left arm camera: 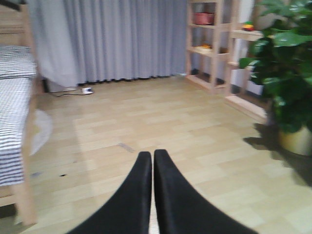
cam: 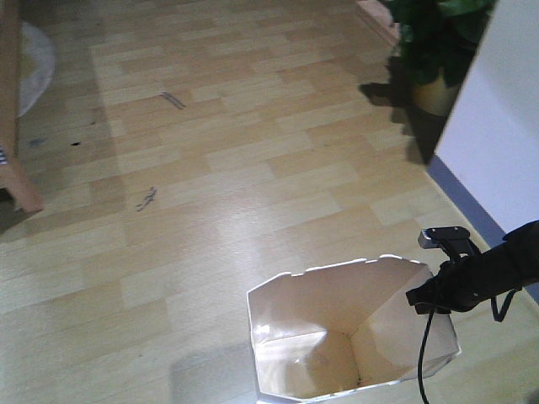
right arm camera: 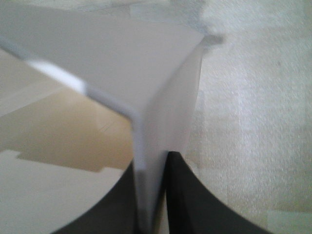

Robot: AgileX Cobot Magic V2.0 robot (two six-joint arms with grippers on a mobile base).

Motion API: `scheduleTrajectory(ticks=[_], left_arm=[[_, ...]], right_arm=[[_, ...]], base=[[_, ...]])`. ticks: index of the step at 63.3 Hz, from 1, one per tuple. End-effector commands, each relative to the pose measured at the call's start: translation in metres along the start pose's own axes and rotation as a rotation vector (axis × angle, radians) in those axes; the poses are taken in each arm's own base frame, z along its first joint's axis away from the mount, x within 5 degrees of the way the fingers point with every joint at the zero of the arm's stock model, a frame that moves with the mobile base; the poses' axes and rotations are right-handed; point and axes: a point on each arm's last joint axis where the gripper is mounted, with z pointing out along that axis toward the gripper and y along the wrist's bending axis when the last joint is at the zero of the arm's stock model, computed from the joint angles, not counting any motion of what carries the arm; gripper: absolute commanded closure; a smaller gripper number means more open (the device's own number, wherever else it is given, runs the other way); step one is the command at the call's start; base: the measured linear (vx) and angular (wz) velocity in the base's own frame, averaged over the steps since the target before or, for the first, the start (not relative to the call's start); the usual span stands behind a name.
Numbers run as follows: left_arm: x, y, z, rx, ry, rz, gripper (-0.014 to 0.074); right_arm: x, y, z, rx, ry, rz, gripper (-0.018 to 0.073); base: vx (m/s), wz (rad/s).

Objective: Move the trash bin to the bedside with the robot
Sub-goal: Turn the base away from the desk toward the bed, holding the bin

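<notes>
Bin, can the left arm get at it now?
Probably not yet: the left fingers are shut and aimed across the floor, the bin outside their view; the right fingers pinch its wall.

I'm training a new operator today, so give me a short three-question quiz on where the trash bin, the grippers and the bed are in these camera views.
1. True or false: the right gripper is closed on a wall of the trash bin.
2. In the left wrist view, where is the bed? A) at the left edge B) at the right edge C) out of view
3. Fill in: the left gripper is ___ and holds nothing.

Key: 1 true; 2 A; 3 shut.
</notes>
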Motion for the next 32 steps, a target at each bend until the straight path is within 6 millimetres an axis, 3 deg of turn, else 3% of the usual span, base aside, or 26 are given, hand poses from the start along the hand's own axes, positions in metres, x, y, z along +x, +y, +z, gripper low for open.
scheduleTrajectory(ticks=[1,32], left_arm=[[0.0025,0.0000,0.0008,0.007,-0.054,-0.017,0.0602],[0.0025,0.0000,0.0008,0.007,-0.054,-0.017,0.0602]], right_arm=[[-0.0136,0.0160,-0.0189,-0.135,-0.072,0.011,0.0565],[-0.0136,0.0160,-0.0189,-0.135,-0.072,0.011,0.0565]], base=[[0.13,0.49],[0.15,0.47]])
